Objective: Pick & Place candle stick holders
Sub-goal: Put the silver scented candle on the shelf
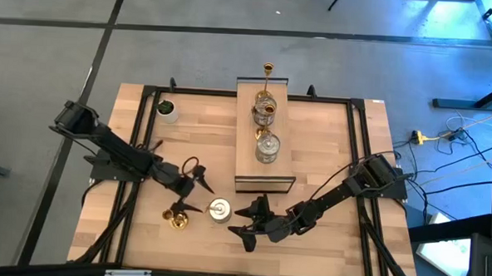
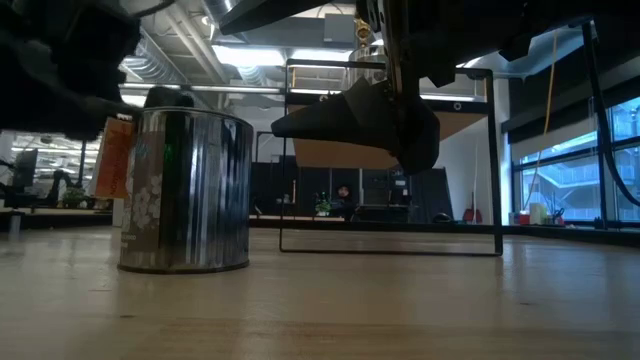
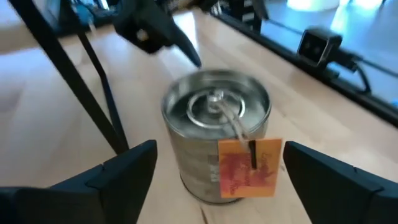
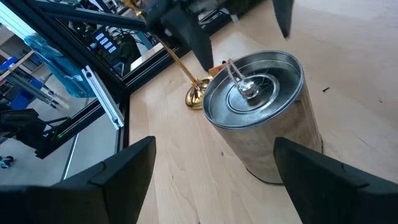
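Silver metal, ribbed and shiny, is forming the squat holder (image 1: 219, 209) that is standing upright on the wooden table (image 1: 204, 144) near its front edge; an orange tag (image 3: 249, 167) is hanging against its side, and a small wire loop is rising from the centre of its recessed top. Left gripper (image 1: 198, 179) is hovering just behind and to the left of this silver holder with its fingers spread apart, gripping nothing; in the left wrist view the two dark fingers (image 3: 118, 171) are standing wide on either side of the holder without touching it. Right gripper (image 1: 255, 223) is waiting just to the right of the same holder, its fingers likewise standing apart and empty; the right wrist view is showing the holder between those fingers, clear of both. Brass holder (image 1: 177, 217), slim with a round base, is lying tilted on the table just to the left of the silver holder; the two are not touching. Farther back, a raised wooden block (image 1: 263, 139) is sitting at the table's centre; two glass-and-metal holders (image 1: 266, 147) are standing on it in a row, one behind the other, and a tall brass holder (image 1: 267, 72) is standing at its far end. White cup (image 1: 166, 111) is sitting near the table's back left corner, well apart from both grippers.
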